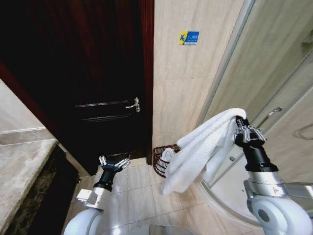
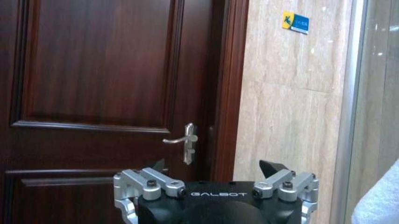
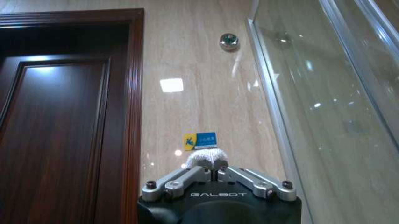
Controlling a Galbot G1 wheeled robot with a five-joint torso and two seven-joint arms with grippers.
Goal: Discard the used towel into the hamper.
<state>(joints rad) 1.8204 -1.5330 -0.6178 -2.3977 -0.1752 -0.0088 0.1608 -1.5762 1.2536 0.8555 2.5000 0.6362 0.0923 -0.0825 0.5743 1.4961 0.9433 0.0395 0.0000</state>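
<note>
The right gripper (image 1: 243, 128) is raised at three o'clock, clamped on a white towel (image 1: 200, 149) that hangs to the right of the hamper (image 1: 160, 157) on the floor by the wall. The left gripper (image 1: 114, 163) sits low at seven o'clock, fingers spread and empty.

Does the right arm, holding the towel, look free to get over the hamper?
Probably yes: the right end effector grips the towel to the right of the hamper, with only open floor between.

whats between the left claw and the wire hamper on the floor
In the head view, only bare beige floor tile separates the open left claw from the reddish-brown wire hamper; the white towel hangs at the hamper's other side.
</note>
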